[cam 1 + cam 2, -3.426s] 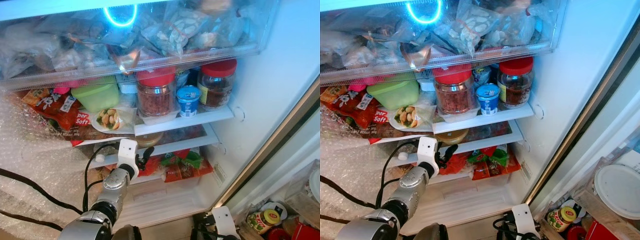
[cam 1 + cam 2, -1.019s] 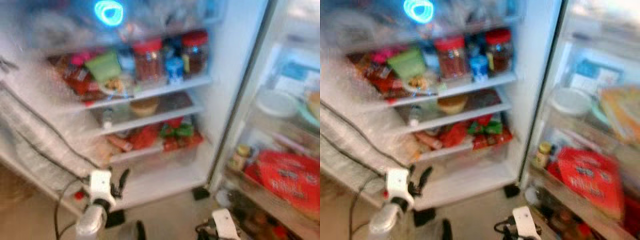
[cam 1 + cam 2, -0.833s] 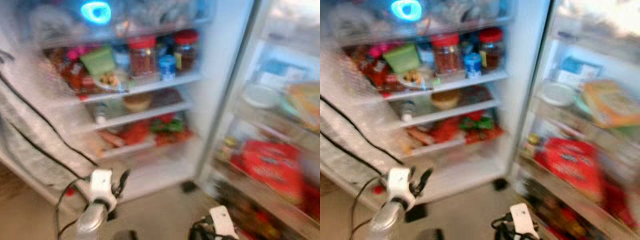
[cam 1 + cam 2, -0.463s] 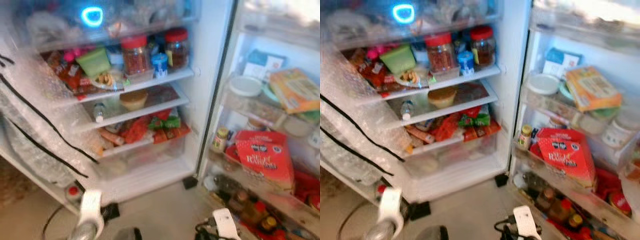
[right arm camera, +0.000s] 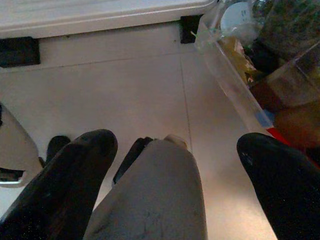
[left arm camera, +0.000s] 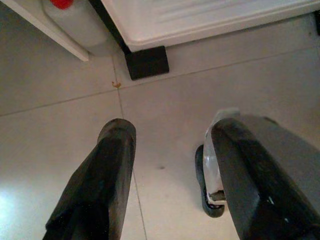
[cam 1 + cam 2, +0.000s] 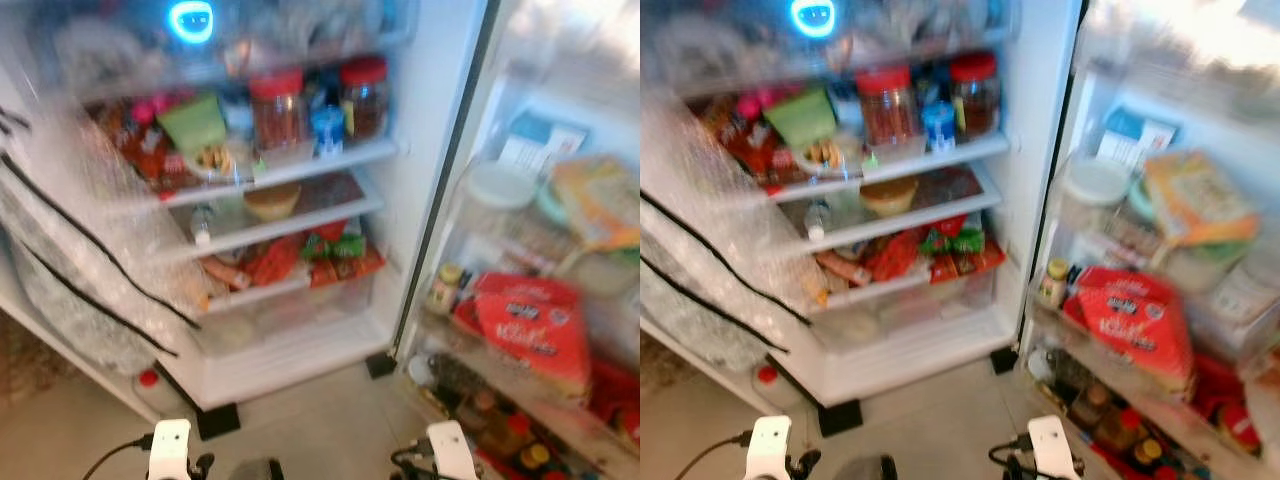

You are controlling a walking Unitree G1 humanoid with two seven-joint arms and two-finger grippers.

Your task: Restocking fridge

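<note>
Fridge, the task's thing: stood open directly ahead, door swung to the robot's right, its shelves full.

Top shelf: two red-lidded jars, a small blue tub, a green tub. The jars, probably glass, would likely be heavy, rigid, smooth and breakable, best taken around the body below the lid.

Middle shelf: a shallow brown bowl. Lower shelf: soft red and green packets, judged light and crushable, best pinched at a sealed edge.

Door racks: a red bag (blurred), a white round lid, small bottles low down. Bubble wrap with black cables hung along the fridge's left side.

Left gripper: low over the floor tiles, fingers apart, holding nothing. Right gripper: low by the door's bottom rack, fingers spread wide, holding nothing.

Change against the earliest frame: the left gripper then reached up at the lower shelf beside the packets; it had since dropped to the bottom of the view, and the camera had pulled back so that the whole fridge and door came into sight. Stock on the shelves appeared unchanged.
</note>
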